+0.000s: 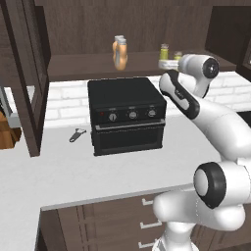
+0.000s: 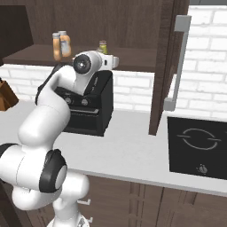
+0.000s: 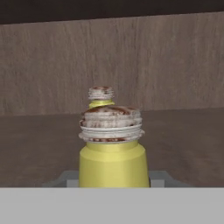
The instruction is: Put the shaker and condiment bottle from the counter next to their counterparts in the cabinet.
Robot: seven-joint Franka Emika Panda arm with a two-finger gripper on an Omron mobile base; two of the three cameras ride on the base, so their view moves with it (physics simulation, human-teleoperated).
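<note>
Cabinet (image 1: 147, 19) stands open above the counter (image 1: 73, 171), with its shelf (image 1: 78, 66) running behind and above a black oven (image 1: 126, 115). Two bottles (image 1: 120, 53) stand together on the shelf, left of the arm's reach; the bottle half of the task appears, on that evidence, already done.

Gripper (image 1: 165, 63) is extended level over the right part of the shelf. In the hand view the shaker (image 3: 112, 151) sits upright between the jaws, close to the camera, its yellow body flanked by a grey fingertip (image 3: 65, 178) on each side. Jaws are narrowly set and closed on the shaker. Whether its base touches the shelf cannot be told.

Twin shaker (image 3: 100, 97) stands directly behind the held one, further in toward the cabinet back, apart from it.

Step in hand, as judged: placing the shaker beside its twin. Next move calls for settling the shaker on the shelf near the twin without knocking it, then parting the jaws and withdrawing straight back.
</note>
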